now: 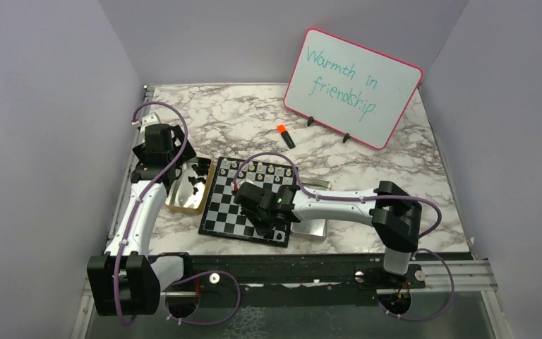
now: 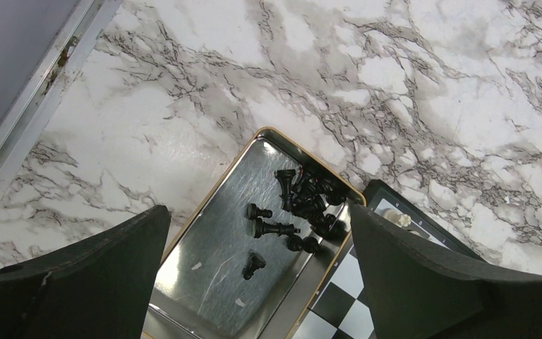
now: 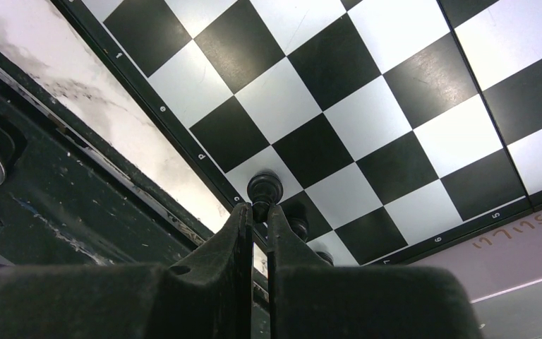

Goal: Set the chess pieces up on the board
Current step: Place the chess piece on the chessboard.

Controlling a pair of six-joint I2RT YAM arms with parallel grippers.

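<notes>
Pinching a tiny black round-headed chess piece [image 3: 265, 186], your right gripper [image 3: 255, 210] has its fingers clenched almost together on the piece's stem, right at the near rim of the small black-and-silver checked board [image 3: 367, 134]. The round base shows just past the fingertips, toward the board's middle, so the piece's long axis runs roughly in line with the fingers. You cannot tell from these views whether its base touches a square. Two more dark pieces [image 3: 298, 226] sit just beside it along that near row.

The coming move likely turns on that alignment: let go and pull straight back along the fingers' own line, or the neighbours may get clipped.

Your left gripper [image 2: 257, 210] hangs released, jaws wide apart, above the gold-rimmed metal tray [image 2: 212, 289] off the board's left side. A heap of loose black pieces [image 2: 310, 201] lies there, several on their sides and pointing different ways. That arm is the nearer one to the heap.
</notes>
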